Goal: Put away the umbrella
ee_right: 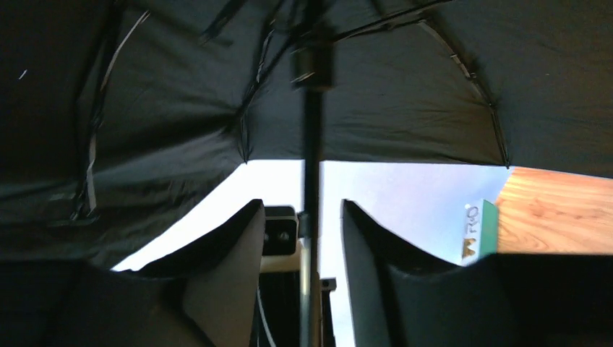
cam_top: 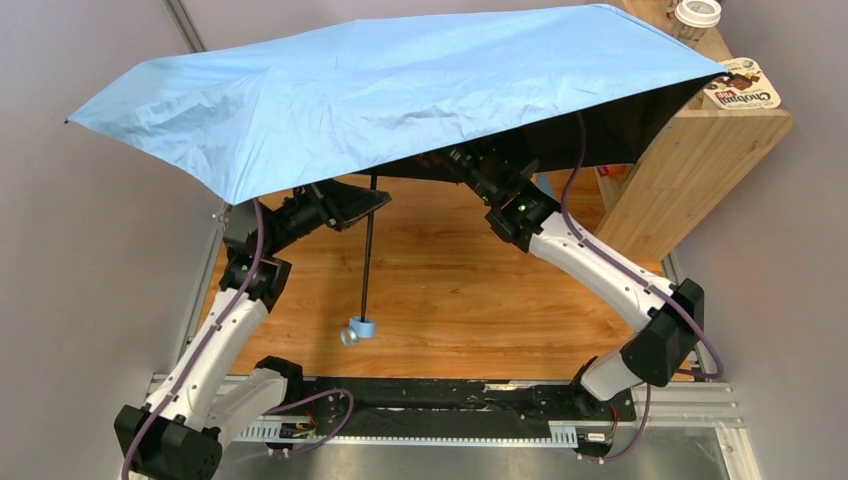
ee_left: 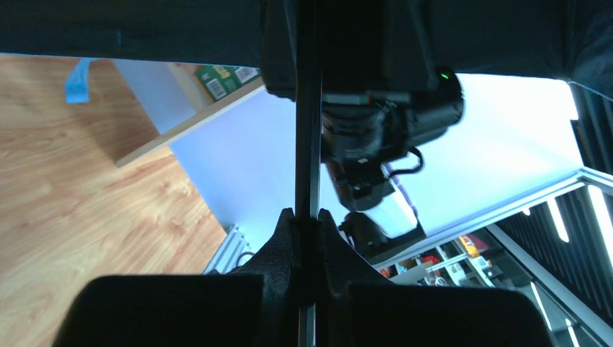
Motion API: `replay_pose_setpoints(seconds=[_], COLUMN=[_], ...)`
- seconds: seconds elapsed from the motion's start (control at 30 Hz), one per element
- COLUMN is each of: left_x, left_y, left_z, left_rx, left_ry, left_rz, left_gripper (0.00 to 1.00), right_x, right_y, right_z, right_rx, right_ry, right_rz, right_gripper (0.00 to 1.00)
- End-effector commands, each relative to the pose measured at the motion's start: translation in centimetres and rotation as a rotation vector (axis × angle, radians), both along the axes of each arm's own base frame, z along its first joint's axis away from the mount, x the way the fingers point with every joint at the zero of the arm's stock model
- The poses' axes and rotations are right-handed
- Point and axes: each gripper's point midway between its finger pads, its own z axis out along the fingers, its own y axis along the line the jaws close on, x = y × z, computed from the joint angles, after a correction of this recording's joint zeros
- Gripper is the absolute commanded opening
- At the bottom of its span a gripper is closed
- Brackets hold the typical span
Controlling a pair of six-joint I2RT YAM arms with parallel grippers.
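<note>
Across the upper half of the overhead view the umbrella [cam_top: 400,85] stands fully open, its sky-blue canopy [cam_top: 300,110] spread above both arms and reaching the wooden shelf unit [cam_top: 690,170] at the right edge; from under the canopy its thin dark shaft [cam_top: 369,250] runs straight down the frame over the table [cam_top: 470,280] to the small blue handle [cam_top: 361,328], which hangs free near the arm bases; so the long axis lies up and down the picture, hub at the top and handle at the bottom. The left gripper [ee_left: 307,220] is clamped on the shaft, its two pads pressed together with the rod pinched between them, at a point just under the canopy's near edge. The right gripper [ee_right: 300,210] sits higher up the same shaft, deep under the canopy; its jaws stand apart on either side of the rod, with daylight showing on both sides, so it grips nothing yet. Straight ahead of those jaws, farther up the frame in the right wrist view, the runner [ee_right: 312,61] sits on the shaft where the ribs gather; the right arm is clearly the nearer one to it. My judgement is that the coming move depends on this line-up: the right jaws must close and work along the shaft's axis while the left hand steadies it.
</note>
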Motion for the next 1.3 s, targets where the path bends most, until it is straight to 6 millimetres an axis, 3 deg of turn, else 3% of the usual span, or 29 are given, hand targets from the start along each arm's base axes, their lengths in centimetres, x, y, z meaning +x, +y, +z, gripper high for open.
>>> replay_pose_setpoints(seconds=[0.0,0.1,0.23,0.37,0.5,0.67,1.17,1.27], left_x=[-3.7,-4.0,-4.3,-4.5,-4.3,-3.8,-3.2,-3.6], left_y=[0.8,0.9,1.0,1.0,1.0,1.1,1.2,0.9], left_z=[5.3,5.3,4.8,4.6,4.5,4.8,4.7,4.8], left_rx=[-0.094,-0.103,-0.112,-0.123,-0.134,-0.156,-0.202,-0.194], left_ry=[-0.246,-0.240,-0.226,-0.232,-0.221,-0.221,-0.190,-0.204], left_rz=[-0.035,-0.042,-0.045,-0.057,-0.057,-0.036,-0.045,-0.066], left_gripper=[0.00,0.00,0.00,0.00,0.00,0.00,0.00,0.00], right_x=[0.9,2.0,2.3,2.6,1.9,1.2,-1.3,-0.1], right_y=[-0.5,-0.4,0.0,0.9,1.1,-0.1,-0.4,0.6], right_z=[3.3,3.6,5.0,5.0,5.1,4.3,6.4,6.6], right_rx=[0.128,0.152,0.196,0.202,0.244,0.219,0.316,0.253], right_ry=[-0.018,-0.012,-0.049,-0.044,-0.056,-0.052,-0.047,-0.020], right_rz=[0.012,0.007,0.062,0.096,0.148,0.101,0.219,0.199], right_gripper=[0.45,0.46,0.48,0.49,0.50,0.55,0.55,0.54])
